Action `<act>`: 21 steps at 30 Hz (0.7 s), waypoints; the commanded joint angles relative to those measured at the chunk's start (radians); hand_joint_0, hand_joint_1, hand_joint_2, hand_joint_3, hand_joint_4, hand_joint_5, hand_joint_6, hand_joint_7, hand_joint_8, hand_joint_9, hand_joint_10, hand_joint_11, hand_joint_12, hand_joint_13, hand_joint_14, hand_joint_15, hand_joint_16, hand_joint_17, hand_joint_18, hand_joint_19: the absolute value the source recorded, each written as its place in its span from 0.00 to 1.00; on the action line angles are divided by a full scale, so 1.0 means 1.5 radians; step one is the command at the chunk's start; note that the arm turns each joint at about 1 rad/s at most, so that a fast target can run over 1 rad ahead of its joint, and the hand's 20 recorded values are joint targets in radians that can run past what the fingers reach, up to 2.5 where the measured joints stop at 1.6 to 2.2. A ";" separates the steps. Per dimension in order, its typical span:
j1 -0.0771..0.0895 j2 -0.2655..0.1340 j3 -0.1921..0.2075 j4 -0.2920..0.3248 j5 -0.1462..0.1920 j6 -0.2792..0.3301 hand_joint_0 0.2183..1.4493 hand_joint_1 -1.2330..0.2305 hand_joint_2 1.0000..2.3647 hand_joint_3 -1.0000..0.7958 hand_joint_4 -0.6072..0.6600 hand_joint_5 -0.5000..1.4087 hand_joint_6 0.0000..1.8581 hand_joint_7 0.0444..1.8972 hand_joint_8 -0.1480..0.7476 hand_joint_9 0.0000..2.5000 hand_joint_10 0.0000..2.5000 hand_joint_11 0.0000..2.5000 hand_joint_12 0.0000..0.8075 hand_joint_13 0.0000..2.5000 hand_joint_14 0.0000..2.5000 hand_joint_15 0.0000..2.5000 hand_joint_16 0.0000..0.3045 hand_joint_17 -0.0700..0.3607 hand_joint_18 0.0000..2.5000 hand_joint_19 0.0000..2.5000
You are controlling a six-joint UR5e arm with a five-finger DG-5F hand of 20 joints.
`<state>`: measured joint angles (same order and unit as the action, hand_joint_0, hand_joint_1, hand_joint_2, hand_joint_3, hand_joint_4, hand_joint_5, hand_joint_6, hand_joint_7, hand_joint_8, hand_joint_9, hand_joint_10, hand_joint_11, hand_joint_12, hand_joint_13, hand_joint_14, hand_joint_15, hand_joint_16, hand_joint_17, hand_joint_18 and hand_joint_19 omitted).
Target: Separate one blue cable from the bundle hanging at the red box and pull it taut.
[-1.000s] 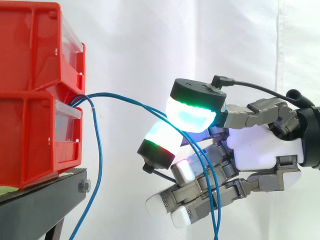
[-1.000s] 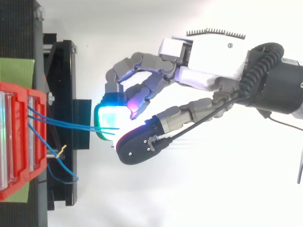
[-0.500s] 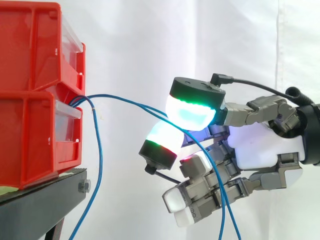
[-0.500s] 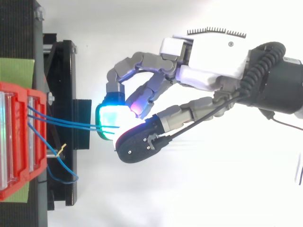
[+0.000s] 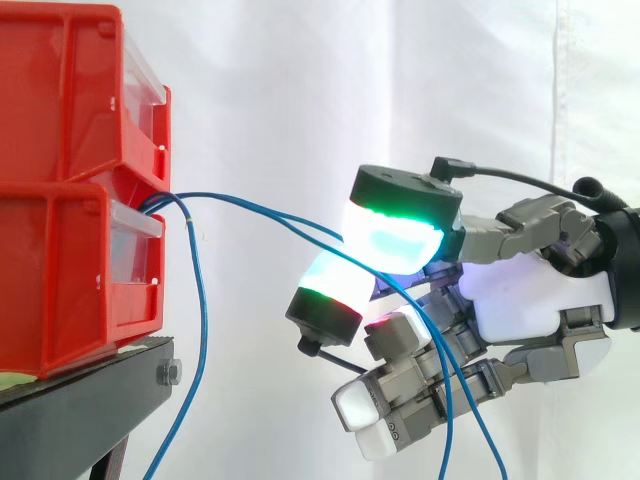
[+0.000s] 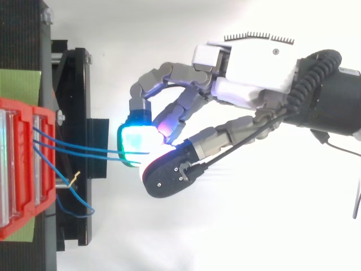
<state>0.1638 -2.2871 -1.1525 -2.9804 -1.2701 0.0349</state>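
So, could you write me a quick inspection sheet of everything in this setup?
Surface: black stand, with a green sheet on it under the bins.
Job's things: two red bins, stacked; blue cables come out where they meet.
Clutter: nothing seen.
Hand: hand beside the bins, two glowing pads pinching two of the blue cables.
Cables: the pinched pair arcs gently from bin to hand, not drawn straight; a third blue cable hangs loose beside the lower bin.
Surroundings: white curtain.
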 commanded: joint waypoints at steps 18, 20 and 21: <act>-0.009 0.016 0.000 -0.022 -0.003 0.001 0.15 0.41 0.00 0.28 0.67 0.17 0.43 0.46 0.57 0.42 0.01 0.31 0.47 0.35 0.01 0.15 0.17 0.43 0.27 0.14; -0.010 0.019 0.000 -0.028 -0.003 0.001 0.20 0.48 0.00 0.28 0.64 0.17 0.42 0.49 0.55 0.42 0.01 0.31 0.44 0.34 0.01 0.15 0.15 0.40 0.26 0.15; -0.010 0.019 0.000 -0.031 -0.003 0.001 0.24 0.51 0.00 0.28 0.61 0.17 0.41 0.51 0.53 0.42 0.01 0.31 0.42 0.33 0.01 0.16 0.14 0.39 0.25 0.16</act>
<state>0.1505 -2.2622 -1.1521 -3.0145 -1.2742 0.0367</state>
